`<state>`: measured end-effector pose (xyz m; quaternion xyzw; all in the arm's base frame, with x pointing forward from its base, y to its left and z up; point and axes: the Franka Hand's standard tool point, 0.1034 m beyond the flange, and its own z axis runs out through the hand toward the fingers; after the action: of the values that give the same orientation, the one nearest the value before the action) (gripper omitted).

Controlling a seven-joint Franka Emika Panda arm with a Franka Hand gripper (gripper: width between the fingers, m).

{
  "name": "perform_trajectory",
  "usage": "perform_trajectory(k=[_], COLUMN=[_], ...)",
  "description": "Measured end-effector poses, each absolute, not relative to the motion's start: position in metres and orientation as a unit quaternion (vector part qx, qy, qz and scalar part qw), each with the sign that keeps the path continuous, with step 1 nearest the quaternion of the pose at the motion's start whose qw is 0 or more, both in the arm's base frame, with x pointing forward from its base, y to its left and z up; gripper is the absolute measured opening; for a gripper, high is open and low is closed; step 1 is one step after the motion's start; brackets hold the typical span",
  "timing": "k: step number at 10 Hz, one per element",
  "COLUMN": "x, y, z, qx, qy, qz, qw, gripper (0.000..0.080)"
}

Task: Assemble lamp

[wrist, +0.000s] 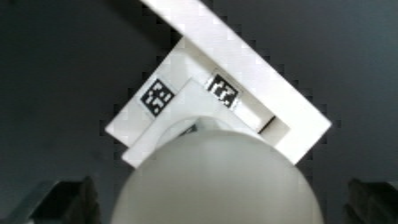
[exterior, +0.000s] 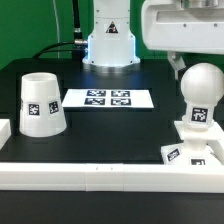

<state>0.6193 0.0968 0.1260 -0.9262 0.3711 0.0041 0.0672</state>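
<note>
End effector hangs right over the bulb, fingers spread wide, gripping nothing. Bulb's upright on the square base, exterior view's right, by the front rail. Shade sits wide end down on the counter, well apart.

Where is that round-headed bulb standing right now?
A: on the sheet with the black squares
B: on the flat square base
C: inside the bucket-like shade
B: the bulb stands upright on the base, well apart from the shade.
</note>
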Motion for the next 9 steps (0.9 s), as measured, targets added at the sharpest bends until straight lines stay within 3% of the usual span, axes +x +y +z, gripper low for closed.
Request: perform_trajectory(k=[6, 9], x=[0.619, 0.6229], y=[0.0965, 0.0939], z=[0.1255, 0.1309], qx=[-0.987, -0.999], qy=[0.15, -0.021], qz=[-0.011, -0.029], qw=[0.062, 0.027], gripper=[0.0699, 0.0699])
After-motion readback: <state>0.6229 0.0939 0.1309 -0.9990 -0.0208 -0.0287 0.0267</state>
